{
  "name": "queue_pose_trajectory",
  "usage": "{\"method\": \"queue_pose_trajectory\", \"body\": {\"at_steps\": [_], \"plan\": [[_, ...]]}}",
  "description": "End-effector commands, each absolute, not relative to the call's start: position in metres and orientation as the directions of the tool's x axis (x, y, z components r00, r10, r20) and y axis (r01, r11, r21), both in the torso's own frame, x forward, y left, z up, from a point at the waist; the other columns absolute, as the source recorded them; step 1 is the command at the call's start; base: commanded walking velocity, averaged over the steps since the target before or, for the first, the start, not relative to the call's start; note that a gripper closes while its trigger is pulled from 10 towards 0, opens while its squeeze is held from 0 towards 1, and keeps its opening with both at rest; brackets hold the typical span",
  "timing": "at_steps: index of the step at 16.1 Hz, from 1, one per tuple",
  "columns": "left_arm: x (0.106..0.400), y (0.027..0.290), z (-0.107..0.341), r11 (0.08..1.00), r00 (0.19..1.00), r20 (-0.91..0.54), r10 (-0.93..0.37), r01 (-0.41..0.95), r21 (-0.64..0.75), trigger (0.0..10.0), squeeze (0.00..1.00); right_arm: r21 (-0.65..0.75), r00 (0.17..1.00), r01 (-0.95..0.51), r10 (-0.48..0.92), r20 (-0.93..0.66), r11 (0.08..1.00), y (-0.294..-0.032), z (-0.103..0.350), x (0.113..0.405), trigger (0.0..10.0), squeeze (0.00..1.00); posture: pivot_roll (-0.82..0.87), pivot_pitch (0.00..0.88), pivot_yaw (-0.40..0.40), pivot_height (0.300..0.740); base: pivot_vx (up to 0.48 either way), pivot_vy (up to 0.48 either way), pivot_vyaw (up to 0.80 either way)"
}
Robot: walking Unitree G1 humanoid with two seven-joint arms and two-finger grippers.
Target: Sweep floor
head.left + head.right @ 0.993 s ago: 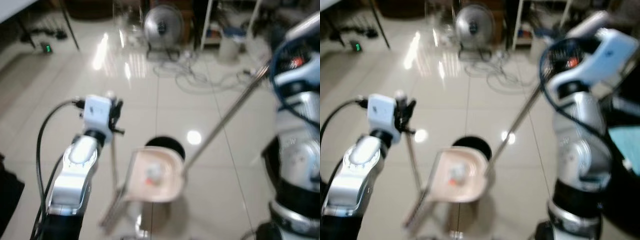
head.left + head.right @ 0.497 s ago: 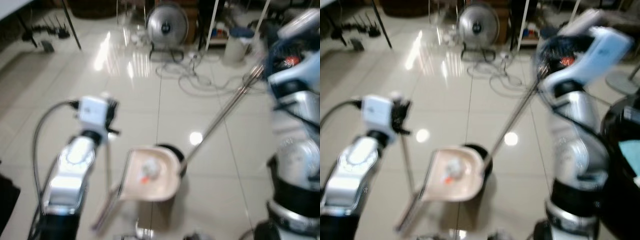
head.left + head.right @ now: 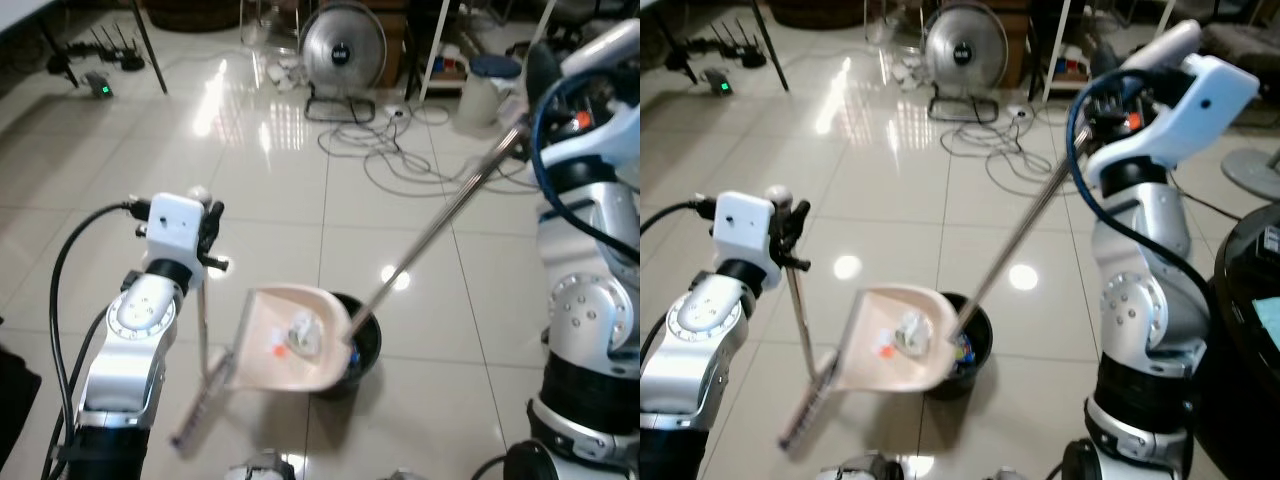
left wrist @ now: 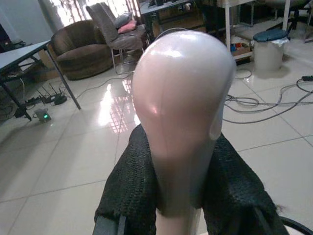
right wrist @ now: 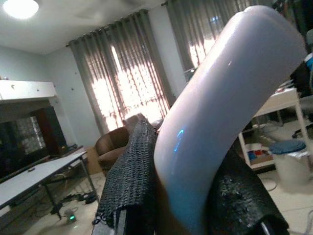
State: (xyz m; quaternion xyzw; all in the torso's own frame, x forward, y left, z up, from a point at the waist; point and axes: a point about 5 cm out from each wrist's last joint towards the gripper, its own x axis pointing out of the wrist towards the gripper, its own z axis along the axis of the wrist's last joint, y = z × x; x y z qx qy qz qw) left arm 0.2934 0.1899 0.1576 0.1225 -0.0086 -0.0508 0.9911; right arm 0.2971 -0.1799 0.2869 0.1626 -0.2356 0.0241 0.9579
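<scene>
Over black bin on floor: dustpan tilted, lip left of rim, debris in scoop. Long handle slants up to right tool, clenched on grip. Broom just left of dustpan, near-upright, left tool clenched below knob. Judgement: tip dustpan further toward bin.

Dustpan tilts over the bin, broom at its left.

Fan: I see it at the floor's far edge
Cables: looped just before it; stool right
</scene>
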Motion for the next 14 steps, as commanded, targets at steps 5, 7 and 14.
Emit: {"method": "queue_pose_trajectory", "body": {"at_steps": [5, 7, 14], "plan": [[0.291, 0.191, 0.156, 0.958, 0.994, 0.008, -0.107, 0.101, 0.267, 10.0, 0.00, 0.244, 0.825, -0.121, -0.039, 0.564, 0.962, -0.183, 0.302, 0.292, 10.0, 0.00, 0.07, 0.044, 0.000, 0.740, 0.000, 0.000, 0.00], [0.291, 0.191, 0.155, 0.957, 0.994, 0.003, -0.110, 0.105, 0.271, 10.0, 0.00, 0.196, 0.806, -0.109, -0.029, 0.592, 0.974, -0.183, 0.304, 0.292, 10.0, 0.00, 0.07, 0.037, 0.000, 0.740, 0.000, 0.000, 0.00], [0.292, 0.190, 0.154, 0.955, 0.994, -0.001, -0.114, 0.109, 0.277, 10.0, 0.00, -0.039, 0.738, -0.106, 0.105, 0.667, 0.994, -0.161, 0.307, 0.300, 10.0, 0.00, 0.07, 0.036, 0.004, 0.740, 0.000, 0.000, 0.00]]}}
